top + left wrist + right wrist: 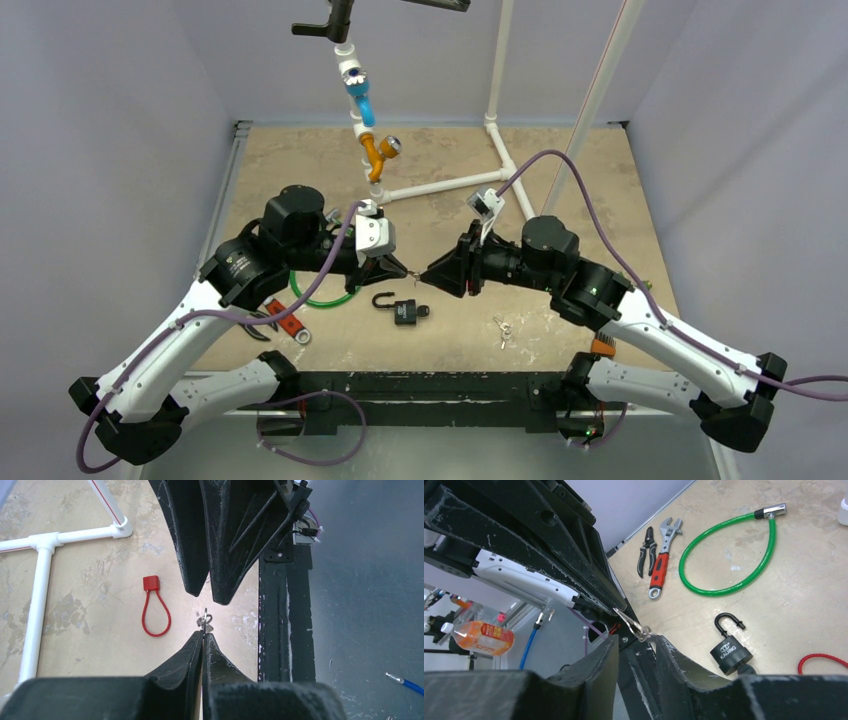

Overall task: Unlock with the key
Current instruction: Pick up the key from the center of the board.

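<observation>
While the two arms meet tip to tip at the centre of the overhead view, the key [205,620] is pinched between the fully closed fingers of the left tool [203,636], and its ring end is left protruding beyond the fingertips. The right tool [636,642] is pointed straight at it from the opposite side. Its jaws are parted only partway and nothing is gripped between them; the ring end of the key is seen just off their tips, and contact cannot be confirmed.

The padlock [405,312] is laid on the counter [600,200] just below the meeting point in the overhead view, well apart from the key, which is held in the air above it. The shackle appears to be free of the body at one leg.

To the left of the padlock in the overhead view, a green cable lock [320,296] is looped on the counter. A red-handled wrench [659,570] and a pair of pliers [644,555] are laid side by side near it. A second set of keys [503,331] is seen lower right of the padlock. A red cable loop [154,611] is shown at centre left of the left wrist view, beside a white pipe frame [39,585].
</observation>
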{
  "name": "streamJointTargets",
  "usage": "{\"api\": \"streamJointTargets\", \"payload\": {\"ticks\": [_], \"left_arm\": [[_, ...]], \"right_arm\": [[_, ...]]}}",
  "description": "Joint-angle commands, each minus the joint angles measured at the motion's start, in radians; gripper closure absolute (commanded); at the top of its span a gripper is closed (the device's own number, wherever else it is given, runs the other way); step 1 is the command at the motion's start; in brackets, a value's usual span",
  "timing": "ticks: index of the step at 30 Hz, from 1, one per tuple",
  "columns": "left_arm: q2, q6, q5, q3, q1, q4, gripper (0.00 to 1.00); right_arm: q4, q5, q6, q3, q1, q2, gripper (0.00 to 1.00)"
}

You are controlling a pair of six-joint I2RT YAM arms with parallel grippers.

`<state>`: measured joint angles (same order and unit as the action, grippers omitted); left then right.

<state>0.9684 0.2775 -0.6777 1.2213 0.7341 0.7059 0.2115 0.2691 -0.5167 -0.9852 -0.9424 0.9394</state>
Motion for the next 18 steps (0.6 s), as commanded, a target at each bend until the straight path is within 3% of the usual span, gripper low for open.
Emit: {"api": "streamJointTargets", "payload": {"ticks": [1,4,6,13,18], "left_arm": [[-0.013,0.022,0.005,0.032,-0.002,-0.013,1.00],[-0.015,0.020,0.018,0.032,-0.002,-0.011,1.00],[-0.015,0.021,0.017,0.032,-0.002,-0.010,1.00],[-0.011,0.018,-0.016,0.042,-0.002,0.001,1.00],[-0.002,-0.002,-0.081,0.072,-0.002,0.019,1.00]], "right_arm": [[-0.006,0.009,0.026,-0.040,-0.001,-0.036,0.63],[0.011,0.000,0.031,-0.043,-0.001,-0.042,0.50],[0.020,-0.017,0.037,-0.044,-0.001,-0.047,0.46],[-0.028,-0.010,0.071,-0.063,-0.001,-0.031,0.43],[-0.107,0.032,0.221,-0.009,-0.001,-0.064,0.47]]}}
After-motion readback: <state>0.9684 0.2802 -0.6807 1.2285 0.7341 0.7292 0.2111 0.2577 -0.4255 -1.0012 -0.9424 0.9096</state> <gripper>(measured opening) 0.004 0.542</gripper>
